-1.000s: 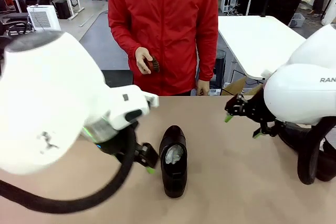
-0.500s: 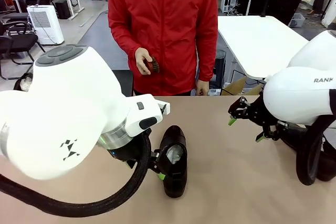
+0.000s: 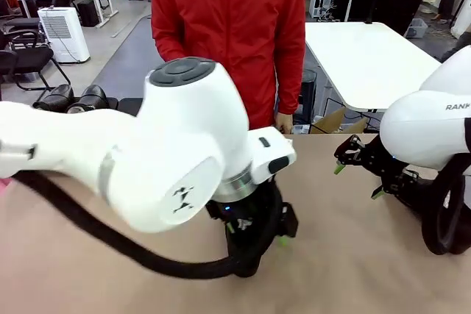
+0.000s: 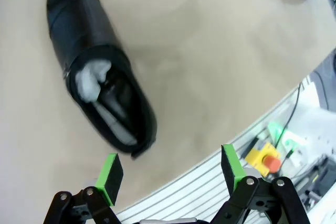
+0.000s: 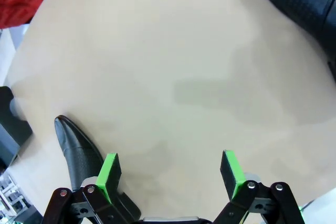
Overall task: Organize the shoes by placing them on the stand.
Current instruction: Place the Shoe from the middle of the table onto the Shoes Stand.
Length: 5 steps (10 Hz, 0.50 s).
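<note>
L jaws spread wide by shoe (image 4: 84,40) (paper-stuffed, on table (image 4: 210,51)), R jaws spread wide too, both empty.

Glossy black leather shoe (image 4: 79,27); matt tan tabletop (image 4: 220,51).

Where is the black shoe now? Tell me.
In the left wrist view the shoe lies on the table, upper left, just beyond the open left gripper.

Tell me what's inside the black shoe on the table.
Crumpled white paper fills the opening of the shoe, as seen in the left wrist view. The toe end is closed over, so whether the paper reaches that far cannot be seen.
</note>
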### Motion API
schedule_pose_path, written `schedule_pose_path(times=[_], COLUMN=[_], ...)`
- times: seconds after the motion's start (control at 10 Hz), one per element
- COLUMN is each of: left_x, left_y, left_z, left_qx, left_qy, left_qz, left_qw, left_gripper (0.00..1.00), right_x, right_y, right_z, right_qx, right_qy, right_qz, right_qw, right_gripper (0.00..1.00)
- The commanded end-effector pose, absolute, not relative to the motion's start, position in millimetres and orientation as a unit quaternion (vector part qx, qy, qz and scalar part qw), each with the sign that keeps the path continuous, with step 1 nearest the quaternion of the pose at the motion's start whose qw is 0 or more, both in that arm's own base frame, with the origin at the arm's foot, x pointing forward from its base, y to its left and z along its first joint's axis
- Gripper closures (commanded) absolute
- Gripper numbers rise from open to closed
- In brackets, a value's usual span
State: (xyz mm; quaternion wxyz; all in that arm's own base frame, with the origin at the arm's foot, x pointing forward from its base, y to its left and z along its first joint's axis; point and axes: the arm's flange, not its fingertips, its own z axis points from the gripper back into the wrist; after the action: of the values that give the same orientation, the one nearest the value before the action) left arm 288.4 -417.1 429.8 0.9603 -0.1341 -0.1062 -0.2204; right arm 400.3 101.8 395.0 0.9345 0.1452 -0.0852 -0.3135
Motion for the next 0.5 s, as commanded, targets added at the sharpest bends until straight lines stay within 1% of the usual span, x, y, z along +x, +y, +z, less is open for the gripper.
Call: schedule_pose_path(times=[0.0,0.1,0.2,0.4], left_x=[311,319,325,335], left_y=[-438,-444,-452,-468], left_z=[421,415,409,395], left_qx=[-0.122,-0.124,-0.126,-0.104], left_qy=[-0.127,-0.131,-0.121,-0.104], left_qz=[-0.158,-0.132,-0.109,-0.08], left_qw=[0.972,0.975,0.979,0.986], left_gripper=[0.03,0.03,0.03,0.03], right_x=[398,398,398,398], right_y=[110,110,110,110], right_z=[395,395,395,395], right_qx=[0.145,0.145,0.145,0.145], right_qy=[-0.085,-0.085,-0.085,-0.085], right_qz=[-0.304,-0.304,-0.304,-0.304], right_qw=[0.938,0.938,0.938,0.938], right_gripper=[0.0,0.0,0.0,0.0])
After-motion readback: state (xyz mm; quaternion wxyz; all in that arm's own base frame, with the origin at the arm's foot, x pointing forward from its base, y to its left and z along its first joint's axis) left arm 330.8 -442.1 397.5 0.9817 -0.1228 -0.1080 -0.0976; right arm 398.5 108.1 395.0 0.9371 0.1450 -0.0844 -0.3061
